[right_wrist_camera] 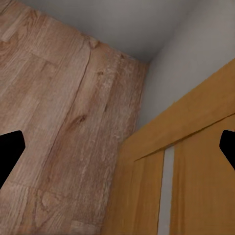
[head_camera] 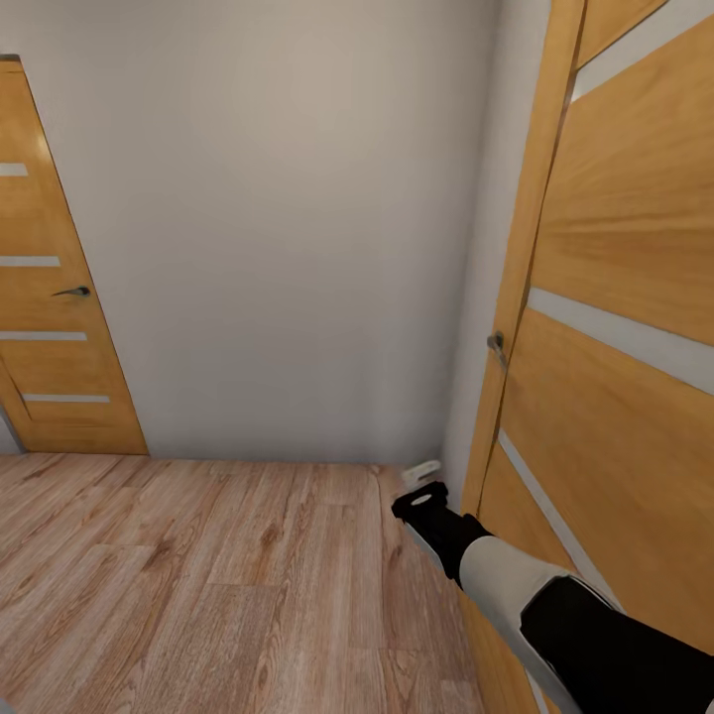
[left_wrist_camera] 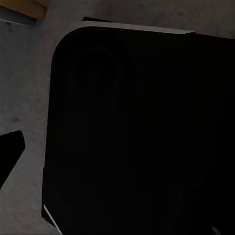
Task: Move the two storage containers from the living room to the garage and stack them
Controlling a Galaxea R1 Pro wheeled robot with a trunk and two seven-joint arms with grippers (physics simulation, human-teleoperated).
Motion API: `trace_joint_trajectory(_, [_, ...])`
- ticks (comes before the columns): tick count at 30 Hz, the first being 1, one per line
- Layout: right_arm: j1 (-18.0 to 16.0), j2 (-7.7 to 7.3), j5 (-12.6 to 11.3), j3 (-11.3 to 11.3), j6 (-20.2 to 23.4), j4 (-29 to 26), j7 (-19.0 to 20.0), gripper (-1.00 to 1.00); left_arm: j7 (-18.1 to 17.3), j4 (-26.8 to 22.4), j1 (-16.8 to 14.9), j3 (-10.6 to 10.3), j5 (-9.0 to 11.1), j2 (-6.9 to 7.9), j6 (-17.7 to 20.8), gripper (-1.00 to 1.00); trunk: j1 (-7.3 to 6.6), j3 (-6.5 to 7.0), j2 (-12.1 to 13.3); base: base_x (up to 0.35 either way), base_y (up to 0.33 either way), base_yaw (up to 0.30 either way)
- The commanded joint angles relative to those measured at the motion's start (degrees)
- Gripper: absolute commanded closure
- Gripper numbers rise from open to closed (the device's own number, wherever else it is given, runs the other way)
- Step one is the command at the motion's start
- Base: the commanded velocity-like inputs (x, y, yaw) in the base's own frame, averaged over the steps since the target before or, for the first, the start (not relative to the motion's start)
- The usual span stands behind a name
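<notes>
The two storage containers are out of view. My right arm reaches forward and low, and its gripper hangs well above the light wood-plank floor, close to the corner beside the right-hand door. In the right wrist view the gripper is open: its dark fingertips sit far apart with nothing between them. In the left wrist view one dark fingertip of the left gripper shows at the picture's edge, spread wide. The other is lost against a dark rounded part of my own body.
A plain white wall stands ahead. A light-wood door with a dark handle is at the left. The right-hand door, with a handle, stands very near my right arm. Open floor lies to the left.
</notes>
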Motion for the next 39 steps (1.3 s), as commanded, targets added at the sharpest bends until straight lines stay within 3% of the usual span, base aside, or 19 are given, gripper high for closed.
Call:
trace_joint_trajectory(1, [0.09, 0.00, -0.57, 0.50, 0.17, -0.03, -0.29, -1.00, -0.07, -0.07, 0.03, 0.11, 0.45, -0.01, -0.08, -1.00, 0.00, -0.05, -0.03, 0.000, 0.000, 0.000])
trace_joint_trajectory(16, [1.58, 0.00, -0.51, 0.46, -0.19, 0.17, -0.21, -1.00, -0.07, -0.07, 0.03, 0.11, 0.45, -0.01, -0.11, -1.00, 0.00, -0.05, -0.03, 0.000, 0.000, 0.000])
trace_joint_trajectory(29, [14.29, 0.00, 0.03, 0.57, -3.41, 0.49, -0.14, -1.00, -0.07, -0.07, 0.03, 0.11, 0.45, 0.04, -0.07, -1.00, 0.00, -0.05, -0.03, 0.000, 0.000, 0.000])
trace_joint_trajectory(35, [15.45, 0.00, 0.07, 0.59, -4.60, 6.19, -0.07, -1.00, -0.07, -0.07, 0.03, 0.11, 0.45, 0.04, -0.07, -1.00, 0.00, -0.05, -0.03, 0.000, 0.000, 0.000])
trace_joint_trajectory(39, [16.04, 0.00, 0.00, 0.59, -7.78, 10.17, 1.28, -1.00, -0.07, -0.07, 0.03, 0.12, 0.45, 0.02, -0.07, -1.00, 0.00, -0.05, -0.03, 0.000, 0.000, 0.000])
